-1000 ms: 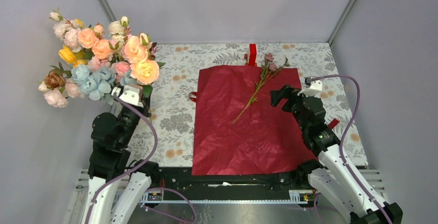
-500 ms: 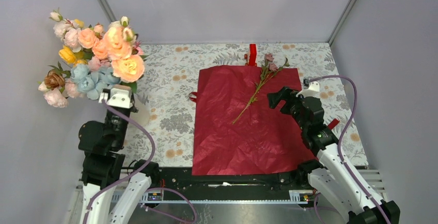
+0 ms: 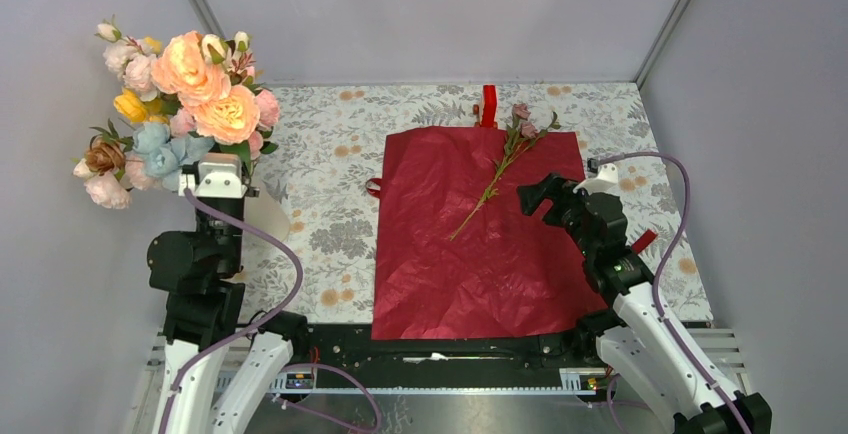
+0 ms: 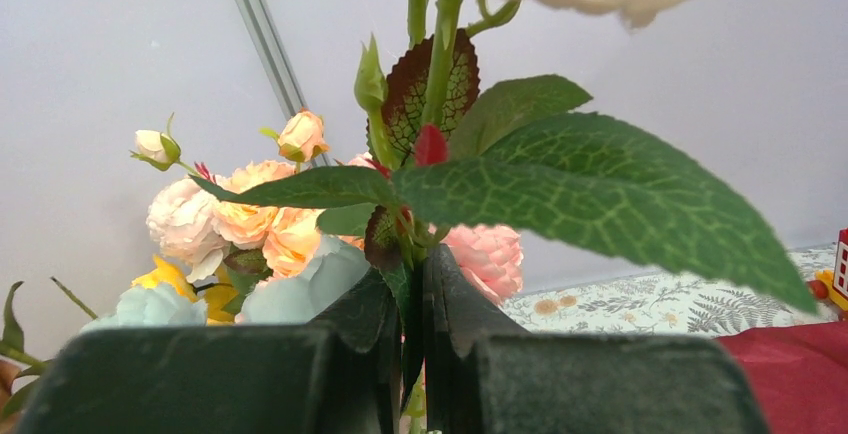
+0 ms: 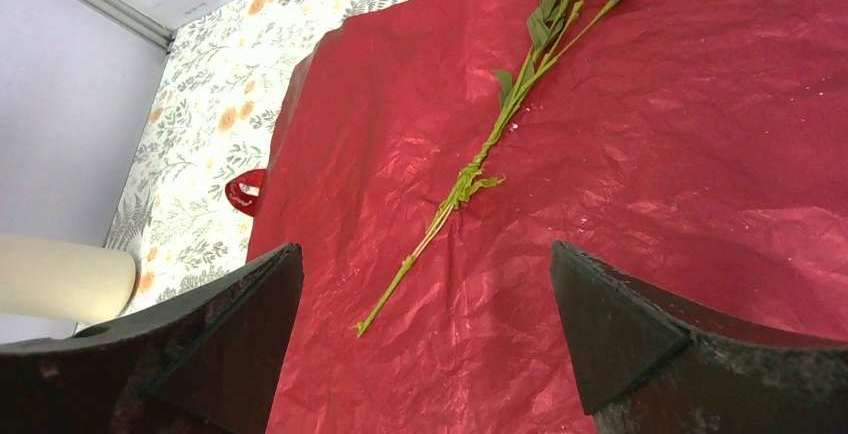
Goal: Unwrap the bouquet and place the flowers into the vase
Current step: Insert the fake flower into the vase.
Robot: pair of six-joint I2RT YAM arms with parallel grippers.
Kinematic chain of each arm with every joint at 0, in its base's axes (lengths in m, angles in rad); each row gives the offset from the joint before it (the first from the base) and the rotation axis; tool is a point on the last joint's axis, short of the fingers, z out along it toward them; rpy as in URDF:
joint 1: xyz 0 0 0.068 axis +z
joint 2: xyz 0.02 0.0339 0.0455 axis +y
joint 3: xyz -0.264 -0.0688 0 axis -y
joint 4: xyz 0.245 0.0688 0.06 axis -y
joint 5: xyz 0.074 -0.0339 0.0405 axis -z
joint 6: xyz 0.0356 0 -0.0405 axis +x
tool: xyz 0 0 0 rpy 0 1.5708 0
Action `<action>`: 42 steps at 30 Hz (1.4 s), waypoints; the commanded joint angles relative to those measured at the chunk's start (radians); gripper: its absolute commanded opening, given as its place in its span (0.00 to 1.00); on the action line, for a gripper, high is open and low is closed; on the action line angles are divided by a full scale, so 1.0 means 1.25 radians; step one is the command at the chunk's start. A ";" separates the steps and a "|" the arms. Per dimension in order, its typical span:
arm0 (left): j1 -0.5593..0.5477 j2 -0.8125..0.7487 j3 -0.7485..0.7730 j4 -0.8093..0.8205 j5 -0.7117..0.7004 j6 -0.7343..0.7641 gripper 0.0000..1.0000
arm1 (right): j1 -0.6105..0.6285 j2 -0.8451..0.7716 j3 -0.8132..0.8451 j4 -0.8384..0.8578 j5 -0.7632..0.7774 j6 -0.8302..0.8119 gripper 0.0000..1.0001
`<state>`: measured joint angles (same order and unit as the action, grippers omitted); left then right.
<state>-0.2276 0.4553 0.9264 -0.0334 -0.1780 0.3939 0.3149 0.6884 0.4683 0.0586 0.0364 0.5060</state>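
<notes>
Taking stock, I see the dark red wrapping paper (image 3: pixel 470 254) lying opened flat on the surface (image 3: pixel 330 144), with a red toy (image 3: pixel 488 106) just past its far edge, so the unwrapping looks done to me. My left jaws are pressed together on a rose stem (image 4: pixel 437 64), holding its peach heads high at the far left of the surface, near the white vase (image 3: pixel 272 219). Beside them sits a cluster of pale blue blooms (image 3: pixel 165 152) with brown and pink ones next to it. My own arm hides the mouth of the vase, so I cannot tell whether their stems are already in it. My right jaws are spread wide and hold nothing, hovering over the right part of the paper. One thin stem (image 5: pixel 500 119) with small pink heads lies slantwise on the paper, its cut end toward me and in front of those open jaws. By my reckoning most of the job is done: what is left is to seat the stem I hold and then carry that last one across to the vase.
</notes>
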 commanded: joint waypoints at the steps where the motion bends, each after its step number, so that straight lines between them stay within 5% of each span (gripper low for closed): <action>1: 0.003 0.034 0.044 0.070 -0.018 0.009 0.00 | -0.009 -0.021 -0.009 0.033 -0.012 0.003 1.00; 42: 0.033 0.009 -0.102 -0.037 -0.218 -0.117 0.00 | -0.027 -0.073 -0.058 0.021 -0.027 0.007 0.99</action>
<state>-0.1978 0.4561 0.8021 -0.0597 -0.3668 0.2794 0.2905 0.6098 0.3985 0.0574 0.0132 0.5068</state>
